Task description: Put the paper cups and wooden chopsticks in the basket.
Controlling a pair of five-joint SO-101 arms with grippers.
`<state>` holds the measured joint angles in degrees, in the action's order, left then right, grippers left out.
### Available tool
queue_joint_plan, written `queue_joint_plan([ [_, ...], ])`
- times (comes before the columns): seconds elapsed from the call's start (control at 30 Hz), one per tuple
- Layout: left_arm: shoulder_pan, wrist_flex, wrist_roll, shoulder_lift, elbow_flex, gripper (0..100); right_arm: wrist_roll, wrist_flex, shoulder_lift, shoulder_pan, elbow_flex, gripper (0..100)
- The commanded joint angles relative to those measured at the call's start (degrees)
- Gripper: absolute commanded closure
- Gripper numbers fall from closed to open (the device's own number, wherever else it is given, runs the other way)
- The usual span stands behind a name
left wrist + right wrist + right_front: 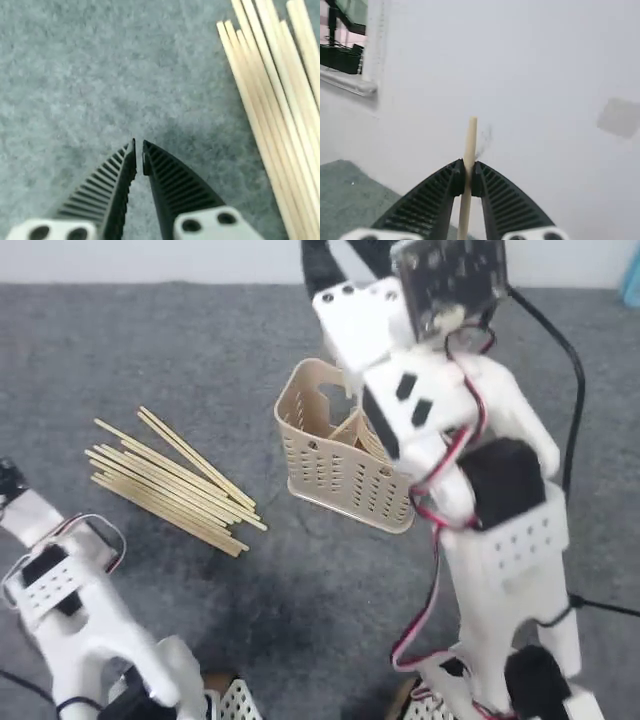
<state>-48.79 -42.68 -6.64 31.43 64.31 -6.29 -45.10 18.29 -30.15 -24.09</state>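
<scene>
Here the right end effector [468,177] is clamped on one chopstick [469,145], whose length runs out past the fingertips toward the wall. The basket [330,465] sits beneath that arm. The left end effector [139,150], empty and closed to a sliver, hangs just beside the loose chopsticks [170,480] on open counter [150,350].

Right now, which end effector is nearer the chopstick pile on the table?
Left. The left end effector hangs low beside the chopstick pile. The right end effector points at the wall, shut on a single chopstick, its arm over by the basket.
</scene>
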Motion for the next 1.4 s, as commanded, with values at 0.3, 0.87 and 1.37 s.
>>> queue_joint_plan([
  [0.3,1.76,3.08,0.70,2.29,1.19,98,15.03,2.33,-3.03,3.47,3.34,99.0],
  [0.87,1.85,3.08,0.79,2.29,1.19,98,14.68,33.54,22.37,1.10,58.37,99.1],
  [1.37,3.34,3.16,0.79,2.29,1.71,98,14.51,34.07,35.21,-5.14,83.25,99.0],
])
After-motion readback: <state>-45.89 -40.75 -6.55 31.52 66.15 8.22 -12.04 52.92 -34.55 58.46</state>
